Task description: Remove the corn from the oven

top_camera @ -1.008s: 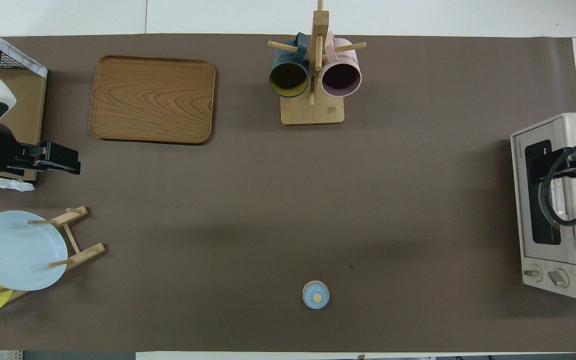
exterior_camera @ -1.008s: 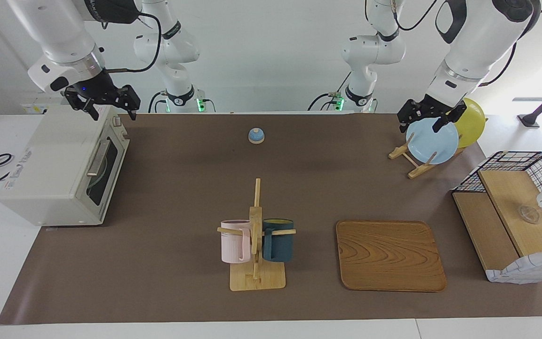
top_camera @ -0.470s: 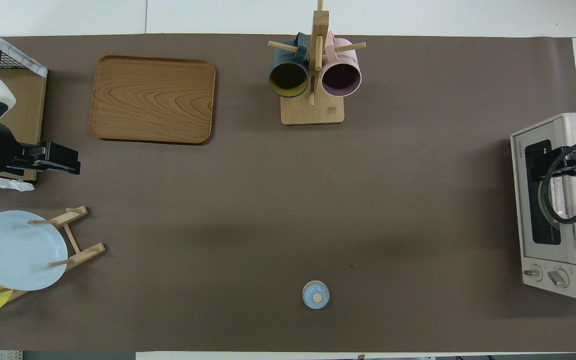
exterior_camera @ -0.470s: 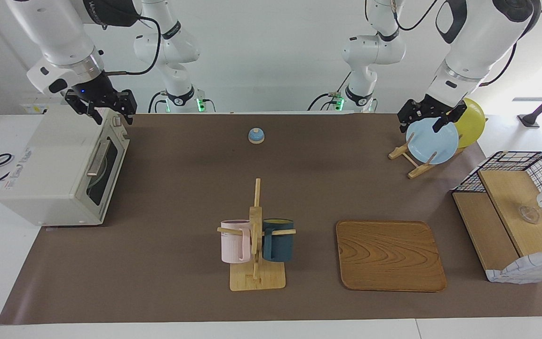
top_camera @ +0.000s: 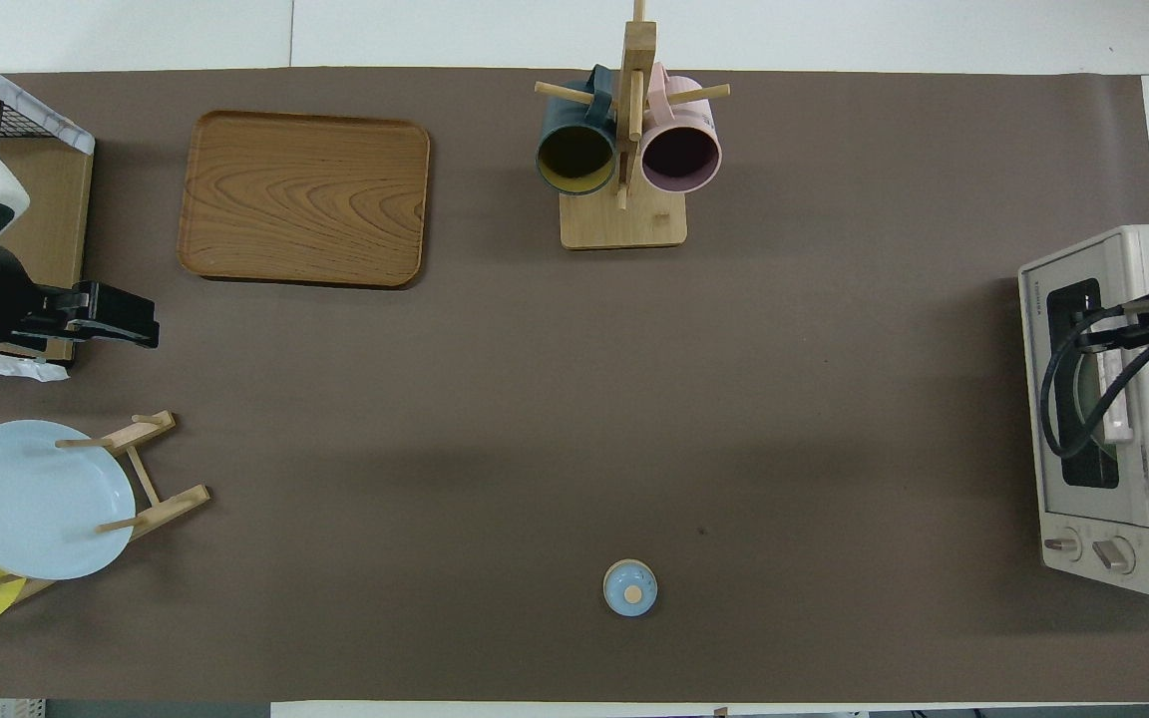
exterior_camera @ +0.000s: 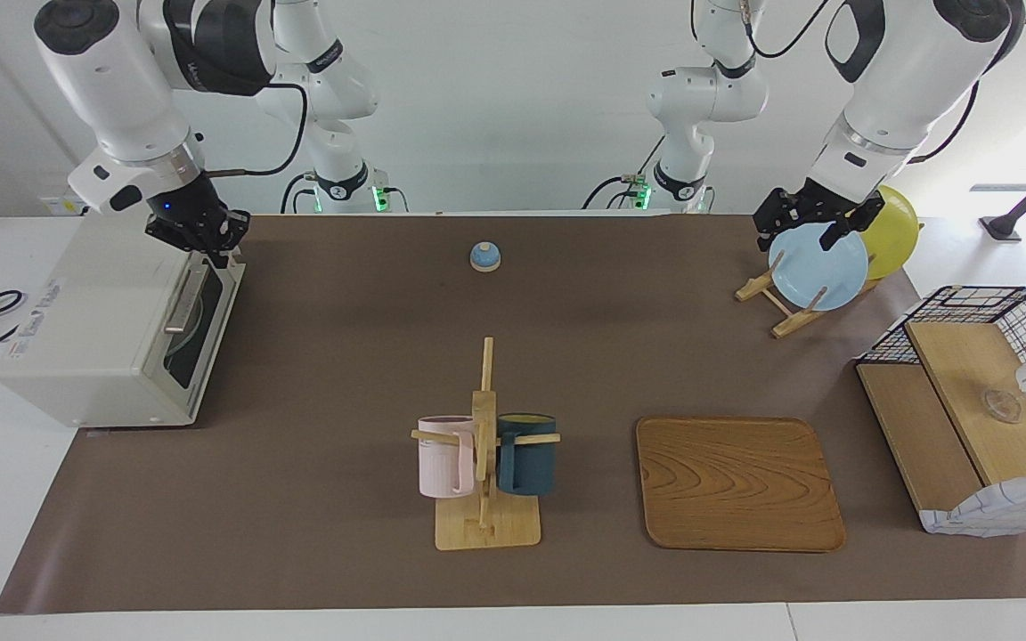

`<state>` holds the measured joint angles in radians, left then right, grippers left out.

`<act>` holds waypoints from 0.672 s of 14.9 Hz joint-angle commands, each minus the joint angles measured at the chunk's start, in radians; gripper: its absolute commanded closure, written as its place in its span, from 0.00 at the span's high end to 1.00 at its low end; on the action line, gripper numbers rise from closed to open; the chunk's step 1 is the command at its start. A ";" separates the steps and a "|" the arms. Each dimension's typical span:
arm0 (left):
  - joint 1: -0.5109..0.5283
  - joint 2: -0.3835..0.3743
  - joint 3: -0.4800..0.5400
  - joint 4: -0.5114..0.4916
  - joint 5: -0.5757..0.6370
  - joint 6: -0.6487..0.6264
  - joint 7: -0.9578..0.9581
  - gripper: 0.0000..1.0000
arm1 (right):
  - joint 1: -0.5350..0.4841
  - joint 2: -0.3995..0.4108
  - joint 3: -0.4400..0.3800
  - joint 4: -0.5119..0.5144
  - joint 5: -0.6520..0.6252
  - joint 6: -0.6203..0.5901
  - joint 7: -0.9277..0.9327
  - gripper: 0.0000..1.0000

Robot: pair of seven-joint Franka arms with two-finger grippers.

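the right gripper has been coming down from above the oven to the top edge of its door, and its jaws, wide apart a second ago, are now together. it is sitting at the bar handle; whether it is touching, i cannot tell. the door is standing closed, and the corn is not showing. the step probably calls for hooking the handle squarely and pulling down smoothly. the left gripper is waiting, jaws apart, over the blue plate.
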<state>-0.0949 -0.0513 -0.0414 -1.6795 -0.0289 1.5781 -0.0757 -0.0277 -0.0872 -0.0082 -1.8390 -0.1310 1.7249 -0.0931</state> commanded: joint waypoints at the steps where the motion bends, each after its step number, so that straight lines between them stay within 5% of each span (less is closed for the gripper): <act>1: 0.009 -0.016 -0.005 -0.009 0.014 0.003 -0.001 1.00 | -0.015 -0.062 0.007 -0.103 -0.079 0.090 -0.014 0.00; 10: 0.009 -0.016 -0.005 -0.008 0.014 0.003 0.001 1.00 | -0.078 -0.005 0.005 -0.169 -0.096 0.134 0.144 0.00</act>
<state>-0.0949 -0.0513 -0.0414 -1.6795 -0.0289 1.5781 -0.0757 -0.0723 -0.1007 -0.0103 -1.9864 -0.2101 1.8280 0.0327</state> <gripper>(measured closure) 0.000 0.991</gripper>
